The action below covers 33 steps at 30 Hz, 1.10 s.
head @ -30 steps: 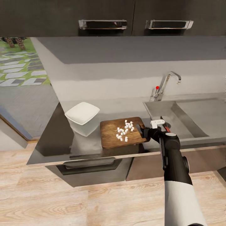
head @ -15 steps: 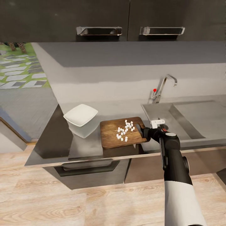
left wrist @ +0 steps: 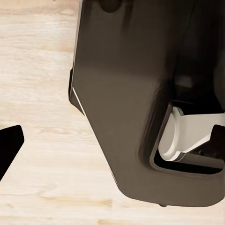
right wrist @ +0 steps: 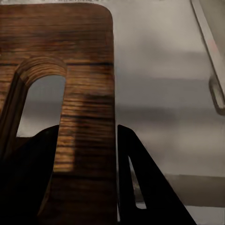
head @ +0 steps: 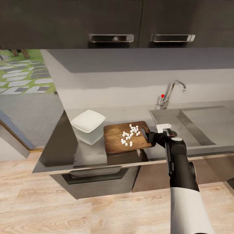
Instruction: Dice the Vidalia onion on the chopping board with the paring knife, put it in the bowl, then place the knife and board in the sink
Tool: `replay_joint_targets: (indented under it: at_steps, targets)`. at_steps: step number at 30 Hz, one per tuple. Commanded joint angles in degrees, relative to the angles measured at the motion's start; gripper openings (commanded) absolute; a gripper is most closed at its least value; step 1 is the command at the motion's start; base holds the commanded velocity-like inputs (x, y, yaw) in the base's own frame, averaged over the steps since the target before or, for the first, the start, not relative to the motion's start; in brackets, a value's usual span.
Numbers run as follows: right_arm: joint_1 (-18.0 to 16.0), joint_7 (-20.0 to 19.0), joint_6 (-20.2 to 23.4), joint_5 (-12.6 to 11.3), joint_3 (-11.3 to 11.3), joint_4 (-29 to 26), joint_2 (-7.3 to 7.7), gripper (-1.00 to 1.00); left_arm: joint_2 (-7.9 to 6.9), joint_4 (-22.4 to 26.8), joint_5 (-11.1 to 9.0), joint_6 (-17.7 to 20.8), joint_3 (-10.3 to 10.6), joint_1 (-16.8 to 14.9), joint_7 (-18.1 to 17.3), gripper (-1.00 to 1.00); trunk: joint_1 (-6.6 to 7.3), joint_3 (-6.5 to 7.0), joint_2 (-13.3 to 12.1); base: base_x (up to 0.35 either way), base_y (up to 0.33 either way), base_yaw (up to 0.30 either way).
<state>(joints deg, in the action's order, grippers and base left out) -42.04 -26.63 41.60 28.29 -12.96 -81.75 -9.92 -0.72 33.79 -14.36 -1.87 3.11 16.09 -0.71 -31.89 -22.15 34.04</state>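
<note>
Step in hand, I judge: moving diced onion to bowl. My right gripper [head: 147,134] closed on handle-slot end of dark brown wood-grain chopping board [head: 117,139], centre frame. Tiny white onion cubes [head: 130,134] sit on it. Deep white squarish bowl [head: 87,121] just left. Next: lift level, tip over bowl. Left gripper state: cannot tell.

The right gripper [head: 147,134] is sitting at the slotted end of the board [head: 117,139], one finger through the slot and one outside the edge, so the strip of wood between them is blocking any closing. Beyond its fingertips the onion cubes [head: 130,134] are lying on the board, and farther that way the bowl [head: 88,122] is standing beside the board's far end. Behind the gripper, the sink [head: 195,125] is lying open, with the tap [head: 171,92] rising at its back corner.
</note>
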Motion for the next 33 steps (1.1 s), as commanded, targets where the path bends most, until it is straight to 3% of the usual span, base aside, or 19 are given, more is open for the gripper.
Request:
replay_joint_targets:
  at_steps: [1, 33]
  targets:
    - [-0.05, -0.6, 0.17, 0.54, -0.14, -0.07, -0.07, -1.0, -0.08, 0.05, -0.58, -0.15, 0.32, 0.0, 0.01, 1.0, -0.02, 0.03, 0.07, 0.0, 0.126, 0.0]
    - [-0.05, 0.08, 2.43, 0.63, -0.23, -0.15, -0.07, -1.0, -0.08, 0.05, -0.58, -0.15, 0.32, 0.0, 0.01, 1.0, -0.02, 2.98, 0.07, 0.0, 0.051, 0.0]
